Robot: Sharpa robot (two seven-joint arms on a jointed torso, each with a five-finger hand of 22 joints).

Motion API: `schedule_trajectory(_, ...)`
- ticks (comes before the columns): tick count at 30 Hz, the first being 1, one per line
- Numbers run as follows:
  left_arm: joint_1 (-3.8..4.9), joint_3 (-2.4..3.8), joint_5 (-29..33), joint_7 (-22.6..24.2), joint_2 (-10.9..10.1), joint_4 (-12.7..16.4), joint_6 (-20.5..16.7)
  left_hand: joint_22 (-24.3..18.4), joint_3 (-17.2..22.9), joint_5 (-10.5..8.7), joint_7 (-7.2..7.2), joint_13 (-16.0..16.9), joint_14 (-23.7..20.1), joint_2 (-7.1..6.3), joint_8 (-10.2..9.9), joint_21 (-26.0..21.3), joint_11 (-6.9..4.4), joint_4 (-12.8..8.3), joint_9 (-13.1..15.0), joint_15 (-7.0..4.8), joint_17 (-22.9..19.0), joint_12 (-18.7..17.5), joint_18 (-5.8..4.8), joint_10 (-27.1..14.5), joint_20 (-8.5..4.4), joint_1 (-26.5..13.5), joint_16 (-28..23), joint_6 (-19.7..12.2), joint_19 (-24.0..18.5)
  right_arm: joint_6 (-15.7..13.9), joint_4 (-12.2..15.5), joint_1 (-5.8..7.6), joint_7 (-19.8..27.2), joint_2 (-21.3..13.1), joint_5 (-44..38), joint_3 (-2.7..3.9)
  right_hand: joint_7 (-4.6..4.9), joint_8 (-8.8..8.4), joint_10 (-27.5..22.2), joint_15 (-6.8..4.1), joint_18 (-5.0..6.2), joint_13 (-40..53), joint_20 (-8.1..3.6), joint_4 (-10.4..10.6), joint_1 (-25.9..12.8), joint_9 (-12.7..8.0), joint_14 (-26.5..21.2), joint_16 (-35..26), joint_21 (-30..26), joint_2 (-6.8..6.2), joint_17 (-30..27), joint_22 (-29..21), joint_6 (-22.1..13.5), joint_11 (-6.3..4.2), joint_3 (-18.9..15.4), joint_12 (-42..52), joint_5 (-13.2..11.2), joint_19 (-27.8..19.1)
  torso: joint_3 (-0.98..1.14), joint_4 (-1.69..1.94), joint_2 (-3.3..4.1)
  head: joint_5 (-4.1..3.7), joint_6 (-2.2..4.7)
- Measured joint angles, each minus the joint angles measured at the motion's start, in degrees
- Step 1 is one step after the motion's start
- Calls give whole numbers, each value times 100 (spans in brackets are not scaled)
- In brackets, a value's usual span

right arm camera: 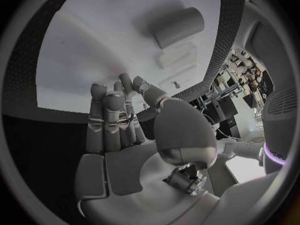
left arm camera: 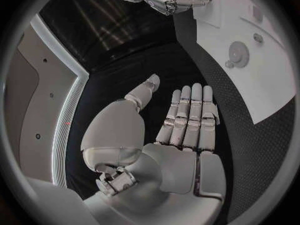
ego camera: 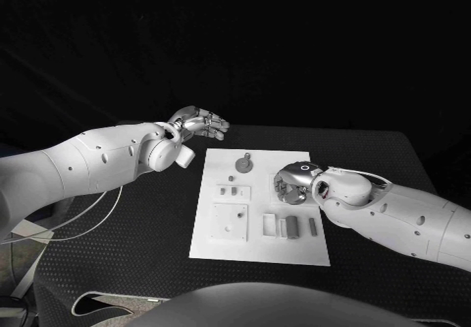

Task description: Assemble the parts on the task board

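Right hand (ego camera: 291, 185) empty, fingers curled, over task board (ego camera: 257, 253); left hand (left arm camera: 187, 130) flat, empty.

One task board (ego camera: 295, 248) – two hands – several small parts.

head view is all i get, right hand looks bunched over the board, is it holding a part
Observer: No. In the right wrist view the right hand holds nothing; its fingers are curled in towards the thumb, above the task board.
Operator: and the left hand, curled on something
Observer: No. The left wrist view shows the left hand flat and empty, over the black table beside the board.
Operator: any part near the right fingers
Observer: A grey rounded part lies on the board beyond the fingertips, apart from them.
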Motion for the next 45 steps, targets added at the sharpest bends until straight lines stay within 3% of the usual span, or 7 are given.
schedule_trajectory(10,0,0,0,-5,0,-2,18,-5,0,0,0,0,0,23,0,0,0,0,1,0,6,0,0,0,0,-23,0,0,0,-109,7,-13,-29,-2,-68,0,-79,114,37,-63,1,114,-22,-37,199,39,43,114,64,242,-5,0,205,-14,63,113,-1,24,1,-1,0,-1,0)
schedule_trajectory(14,0,0,0,-6,1,-2,24,-5,0,0,0,1,0,23,0,0,0,0,0,0,7,0,0,0,0,-23,0,0,0,-226,46,-15,-41,-25,-95,0,-98,126,37,-93,-10,215,-70,-4,261,62,71,255,167,191,16,0,303,-13,564,161,-34,73,1,-1,0,0,-1)
schedule_trajectory(22,0,0,0,-7,-5,-6,28,-11,0,0,0,-5,0,23,0,0,0,0,-3,0,12,0,1,0,0,-23,0,0,0,-544,243,-21,-52,-128,-128,10,-116,126,37,-112,-42,331,-96,-17,230,107,90,344,233,159,29,0,341,-13,713,205,-15,103,3,-1,-2,20,-1)
schedule_trajectory(27,0,0,0,-9,-6,-17,31,-10,0,0,0,-4,0,23,0,0,0,0,-4,0,18,0,0,0,0,-23,-2,0,0,-769,459,-29,-39,-203,-137,141,-145,160,37,-112,-45,373,-108,-14,202,114,91,391,277,131,36,0,369,-13,749,205,-15,133,3,-4,-2,45,-1)
schedule_trajectory(31,0,0,0,-9,-4,-17,31,-16,0,0,0,-4,0,23,0,0,0,0,-4,0,18,0,0,0,0,-23,-22,0,0,-932,805,-15,-17,-316,-80,247,-150,160,37,-131,-46,377,-120,-18,190,136,109,448,314,119,51,0,415,-13,761,250,-15,146,1,-4,-2,66,-1)
schedule_trajectory(36,0,0,0,-10,-3,-10,31,-16,0,0,0,-4,0,23,0,0,-20,0,-4,0,25,0,0,20,0,-23,-22,0,0,-989,1057,-20,31,-262,79,244,-151,160,38,-134,-49,447,-132,-2,159,137,112,471,320,87,58,0,417,-13,777,251,-15,174,-3,-4,-2,128,-1)
schedule_trajectory(45,0,0,0,-11,6,0,32,-22,0,0,0,-4,0,23,0,0,-20,0,-4,0,30,0,0,20,0,-23,-22,0,0,-981,1153,-138,111,111,256,177,-151,160,41,-134,-50,449,-131,-2,131,142,112,471,343,60,57,0,416,-12,777,251,-15,175,-4,-7,-2,286,-1)
